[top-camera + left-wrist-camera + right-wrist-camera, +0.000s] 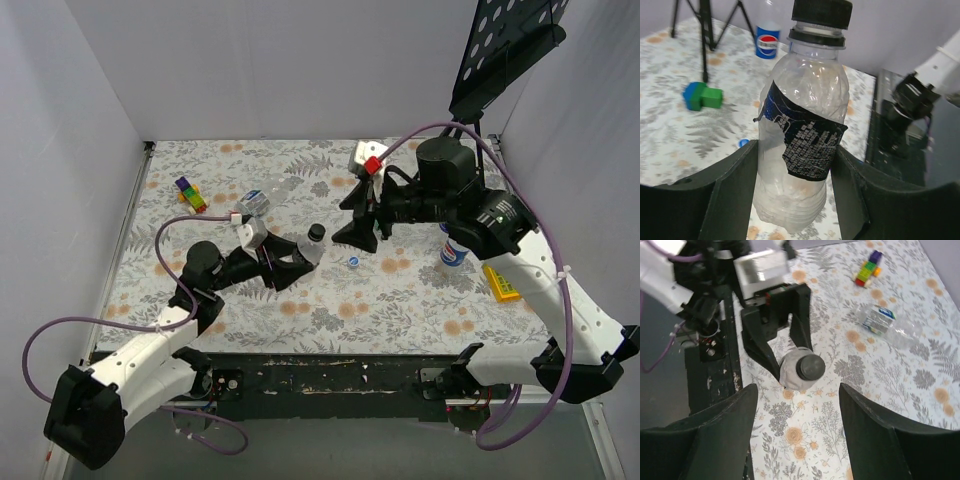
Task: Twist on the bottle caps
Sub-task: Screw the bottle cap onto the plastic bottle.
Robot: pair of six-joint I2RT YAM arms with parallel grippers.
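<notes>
A clear bottle (802, 150) with a torn dark label stands tilted in my left gripper (795, 148), which is shut on its lower body. A black cap (821, 12) sits on its neck, and the same black cap (810, 366) shows from above in the right wrist view. My right gripper (797, 435) is open and holds nothing, just clear of that cap; from above the right gripper (362, 225) hangs to the right of the bottle (305, 250). A loose blue cap (353, 262) lies on the table. A second bottle (258, 200) lies on its side behind.
A Pepsi-labelled bottle (453, 250) stands at the right. A yellow object (500, 282) lies near it. Multicoloured toy blocks (190, 193) sit at the back left. A green and blue block (702, 96) lies on the floral cloth (400, 310).
</notes>
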